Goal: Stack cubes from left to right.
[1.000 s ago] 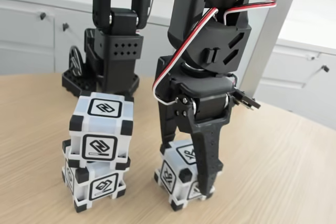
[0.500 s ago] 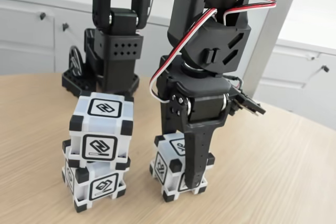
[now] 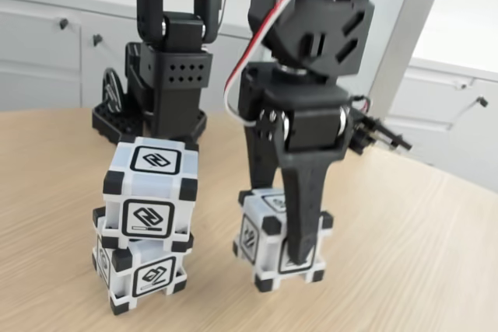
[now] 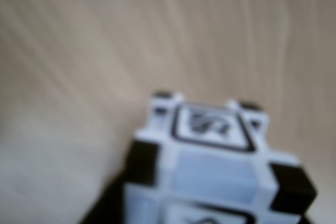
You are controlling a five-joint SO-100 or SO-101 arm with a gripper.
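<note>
In the fixed view, two pale cubes with black corners stand stacked at the left, the upper cube [image 3: 150, 189] resting slightly turned on the lower cube [image 3: 140, 271]. To their right my black gripper [image 3: 280, 231] is shut on a third cube [image 3: 268, 240]. One finger runs down its front face and the other is behind it. This cube hangs slightly tilted just off the wooden table [image 3: 420, 254], apart from the stack. The wrist view shows the held cube [image 4: 210, 166] blurred, close under the camera, over the wood.
The arm's black base [image 3: 156, 95] stands on the table behind the stack. White cabinets [image 3: 47, 52] line the back. The table's rounded edge [image 3: 467, 184] curves along the right, with bare wood in front and right of the held cube.
The gripper has shut on the right cube, turned it a little and raised it slightly. The wrist has moved up. The two-cube stack has not moved.
</note>
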